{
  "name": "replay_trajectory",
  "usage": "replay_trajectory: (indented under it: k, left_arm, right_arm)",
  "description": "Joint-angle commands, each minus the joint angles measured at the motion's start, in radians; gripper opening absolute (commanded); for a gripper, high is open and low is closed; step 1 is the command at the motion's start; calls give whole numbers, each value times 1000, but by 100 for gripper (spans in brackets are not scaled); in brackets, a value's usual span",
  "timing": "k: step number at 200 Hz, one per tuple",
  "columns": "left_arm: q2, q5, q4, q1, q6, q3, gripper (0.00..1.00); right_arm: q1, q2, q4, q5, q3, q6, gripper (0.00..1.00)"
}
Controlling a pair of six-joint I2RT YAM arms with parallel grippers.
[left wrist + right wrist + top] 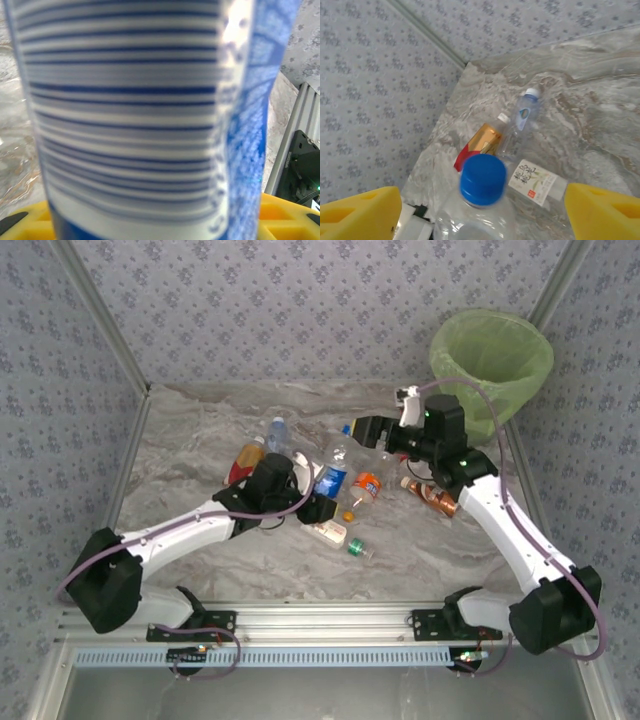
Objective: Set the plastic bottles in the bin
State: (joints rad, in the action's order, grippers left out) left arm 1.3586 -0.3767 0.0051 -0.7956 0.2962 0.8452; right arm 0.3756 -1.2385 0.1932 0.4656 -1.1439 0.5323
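A clear bottle with a blue label (333, 480) stands tilted mid-table. My left gripper (321, 504) is shut on its label; the barcode (130, 100) sits right in front of the left wrist camera, between the yellow fingers (287, 215). My right gripper (368, 430) hangs open by that bottle's blue cap (346, 429). In the right wrist view a blue-capped clear bottle (482, 180) stands between the wide yellow fingers (360, 210) and touches neither. The green-lined bin (492, 358) stands at the far right corner.
Other bottles lie around: an orange-labelled one (370, 485), a coppery brown one (432, 497), a white-labelled one (328, 532), a red-and-gold one (247, 458) and a small clear one (277, 430). A green-capped piece (357, 548) lies nearer. Patterned walls close three sides.
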Motion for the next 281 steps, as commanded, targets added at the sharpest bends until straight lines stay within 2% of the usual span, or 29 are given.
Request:
replay_trajectory:
  k: [1,70,118,145,155,173,176,179,222,239,271,281]
  left_arm:
    - [15,-49,50,-15,-31,47,52]
    - [33,-56,69,-23,-15,52,52]
    - [43,-57,64,-22,-11,55,54]
    - [41,-48,59,-22,-11,55,57]
    - [40,-36,51,-23,-6,57,63]
    - [37,15,24,-23,11,63,88]
    - [34,23,22,-23,12,64,96]
    - [32,28,21,-23,12,63,99]
    - [-61,91,110,-16,17,-16,99]
    - [-113,148,159,1,47,-63,99]
    - [-230,442,236,50,178,-190,99]
    - [-258,497,229,81,232,-218,99]
  right_arm:
    - [14,-39,91,-73,-80,-14,76]
    - [42,-146,146,-44,-148,-50,60]
    - [43,-145,151,-49,-148,-73,29]
    - [42,-133,152,-65,-147,-84,16]
    - [39,-126,133,-47,-138,-86,11]
    - [29,-111,105,-22,-127,-90,0]
    - [26,-109,106,-22,-128,-92,0]
    - [24,-107,107,-22,-128,-94,0]
    - [-43,-90,106,-43,-136,-115,0]
    - [-80,-90,121,-53,-165,-137,0]
    - [-170,-79,96,-57,-212,-144,0]
    - [-197,-73,75,-70,-222,-137,0]
